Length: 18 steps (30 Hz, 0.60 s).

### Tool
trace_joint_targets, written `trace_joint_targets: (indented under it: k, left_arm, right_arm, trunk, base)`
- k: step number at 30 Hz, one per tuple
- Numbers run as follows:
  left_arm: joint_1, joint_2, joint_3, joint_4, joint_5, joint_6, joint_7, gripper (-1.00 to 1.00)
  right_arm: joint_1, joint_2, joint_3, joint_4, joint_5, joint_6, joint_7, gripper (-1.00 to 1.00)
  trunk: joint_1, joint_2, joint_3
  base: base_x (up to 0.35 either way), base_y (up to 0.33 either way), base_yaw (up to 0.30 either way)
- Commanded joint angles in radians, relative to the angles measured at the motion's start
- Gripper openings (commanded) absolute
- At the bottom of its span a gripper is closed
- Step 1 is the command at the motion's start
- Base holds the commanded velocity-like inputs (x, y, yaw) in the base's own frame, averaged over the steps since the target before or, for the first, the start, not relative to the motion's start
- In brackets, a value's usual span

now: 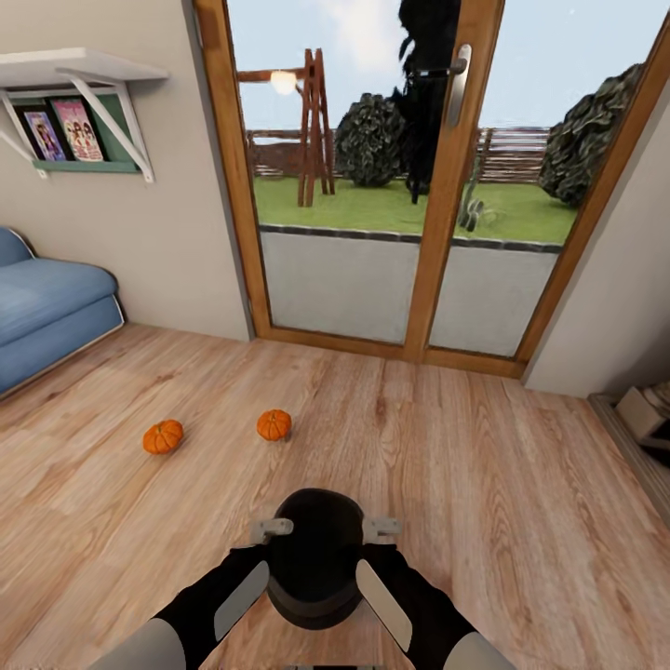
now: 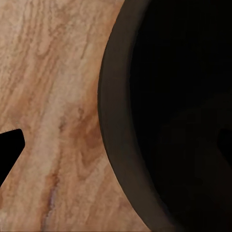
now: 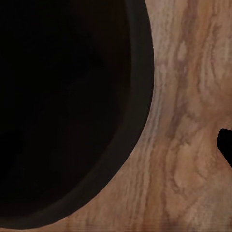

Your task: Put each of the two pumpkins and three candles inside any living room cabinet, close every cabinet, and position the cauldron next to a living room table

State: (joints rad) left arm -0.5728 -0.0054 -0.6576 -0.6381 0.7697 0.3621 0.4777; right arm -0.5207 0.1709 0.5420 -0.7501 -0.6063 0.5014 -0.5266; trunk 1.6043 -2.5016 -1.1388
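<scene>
Both arms stretched forward and inward in the head view, dark forearms converging low in the middle. Left gripper (image 1: 271,529) pressed against the cauldron (image 1: 316,556) on its left flank, right gripper (image 1: 381,528) against the right flank, pale finger tips poking out beside the rim. Wrists roughly level, mirrored. Jaw spacing hidden behind the pot, so possibly parted, not certain.

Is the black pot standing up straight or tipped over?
Upright. The cauldron has its wide mouth facing up in the head view, between the two arms, and its round rim looks level over the wood floor.
</scene>
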Motion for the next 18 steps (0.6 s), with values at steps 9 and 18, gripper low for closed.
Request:
trace_joint_targets:
  k: [9,18]
  left_arm:
    - [-0.001,0.001,-0.005,-0.002,0.008,0.001,0.009,1.00]
    - [-0.001,0.001,-0.005,-0.002,0.009,0.001,0.009,1.00]
  right_arm:
    - [-0.001,-0.001,0.004,0.000,-0.009,0.000,-0.010,1.00]
    - [-0.001,-0.001,0.003,0.000,-0.009,0.000,-0.009,1.00]
  trunk:
    - [0.004,-0.003,-0.036]
    - [0.006,-0.004,-0.059]
  base:
    - [0.000,0.000,0.000]
    - [0.000,0.000,0.000]
